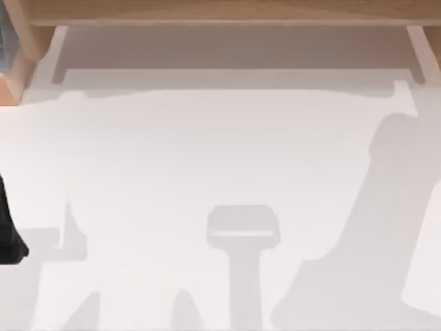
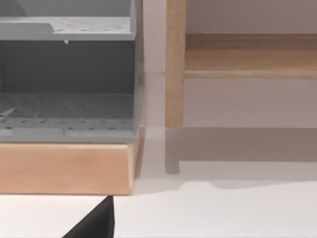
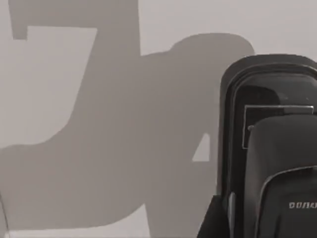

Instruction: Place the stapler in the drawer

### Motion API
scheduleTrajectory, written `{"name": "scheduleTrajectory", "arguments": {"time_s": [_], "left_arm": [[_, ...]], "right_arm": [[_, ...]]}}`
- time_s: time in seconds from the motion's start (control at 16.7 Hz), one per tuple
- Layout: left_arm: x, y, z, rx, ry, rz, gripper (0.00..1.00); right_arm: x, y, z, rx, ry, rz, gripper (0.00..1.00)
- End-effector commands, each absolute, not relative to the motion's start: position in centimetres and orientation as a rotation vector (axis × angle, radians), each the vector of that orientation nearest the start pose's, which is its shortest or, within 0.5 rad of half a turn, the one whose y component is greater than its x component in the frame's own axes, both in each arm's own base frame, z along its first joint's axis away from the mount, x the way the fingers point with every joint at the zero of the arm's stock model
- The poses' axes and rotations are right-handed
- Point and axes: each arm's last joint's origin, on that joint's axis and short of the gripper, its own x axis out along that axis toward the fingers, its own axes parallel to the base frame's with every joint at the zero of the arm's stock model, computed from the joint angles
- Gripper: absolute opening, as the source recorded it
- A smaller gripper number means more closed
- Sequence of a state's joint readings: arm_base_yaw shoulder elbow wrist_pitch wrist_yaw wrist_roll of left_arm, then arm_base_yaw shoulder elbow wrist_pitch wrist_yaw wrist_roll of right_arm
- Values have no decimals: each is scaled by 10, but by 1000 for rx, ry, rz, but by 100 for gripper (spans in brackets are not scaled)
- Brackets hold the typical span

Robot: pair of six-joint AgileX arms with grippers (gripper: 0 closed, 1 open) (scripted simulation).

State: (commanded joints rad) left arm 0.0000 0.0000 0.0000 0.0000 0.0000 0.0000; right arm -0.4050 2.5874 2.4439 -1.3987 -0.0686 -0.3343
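stapler (image 3: 270,148): 1, held in right gripper | wooden drawer unit (image 2: 64,166): 1

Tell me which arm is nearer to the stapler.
Right, it seems. The stapler sits close before the right wrist camera; the left arm is at the table's left edge, facing the drawer.

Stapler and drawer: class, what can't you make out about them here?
Stapler: right wrist view, cut off by the picture's edges, so its whole shape is unknown.
Drawer: left wrist view, cut off by the edge; how far it is open is unclear.
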Motion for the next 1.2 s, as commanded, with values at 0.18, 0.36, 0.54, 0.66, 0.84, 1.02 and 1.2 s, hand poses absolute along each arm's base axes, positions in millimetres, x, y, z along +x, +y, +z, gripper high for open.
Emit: {"name": "scheduleTrajectory", "arguments": {"time_s": [0.18,0.36,0.54,0.66,0.84,1.02,1.2], "left_arm": [[106,-1,160,0,0,0,100],[106,-1,160,0,0,0,100],[106,-1,160,0,0,0,100],[106,-1,160,0,0,0,100],[106,-1,160,0,0,0,100],[106,-1,160,0,0,0,100],[106,-1,160,0,0,0,100]], "right_arm": [[466,-193,164,87,1516,29,0],[466,-193,164,87,1516,29,0],[467,-190,170,96,1493,25,0],[466,-189,195,137,1420,10,0],[453,-188,243,204,1318,-29,0],[442,-184,273,217,1264,-69,0],[441,-182,278,186,1257,-89,0]]}}
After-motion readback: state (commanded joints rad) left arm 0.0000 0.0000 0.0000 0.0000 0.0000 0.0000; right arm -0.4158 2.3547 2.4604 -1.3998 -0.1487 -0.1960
